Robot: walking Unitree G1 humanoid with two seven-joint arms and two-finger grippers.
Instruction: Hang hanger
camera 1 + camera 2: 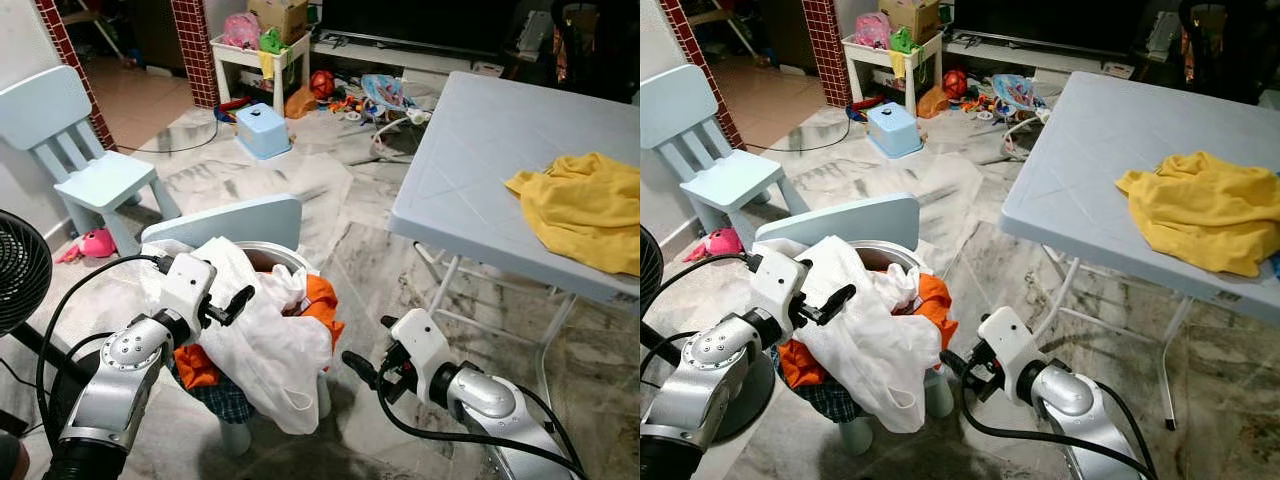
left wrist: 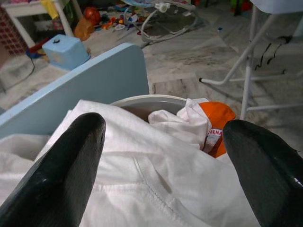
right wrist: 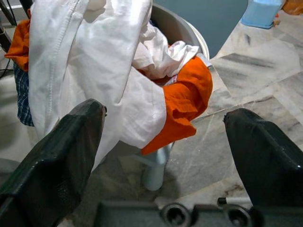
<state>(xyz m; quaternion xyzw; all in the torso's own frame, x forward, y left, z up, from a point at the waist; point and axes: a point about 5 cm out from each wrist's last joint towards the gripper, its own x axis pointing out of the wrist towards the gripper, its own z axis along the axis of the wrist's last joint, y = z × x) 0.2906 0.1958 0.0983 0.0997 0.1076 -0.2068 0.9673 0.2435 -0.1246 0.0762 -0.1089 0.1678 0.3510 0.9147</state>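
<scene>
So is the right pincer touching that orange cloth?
Apart. The left eye view shows bare floor between the right pincer and the orange cloth.

Looking down from the head, both eyes, at the laundry tub (image 1: 262, 251) and blue table (image 1: 470, 170). Peeking from each wrist, very close, between black fingers (image 2: 61, 175), at the same white cloth (image 3: 94, 61).

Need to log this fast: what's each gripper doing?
Left gripper: open, over the white garment.
Right gripper: open, holding nothing.
</scene>
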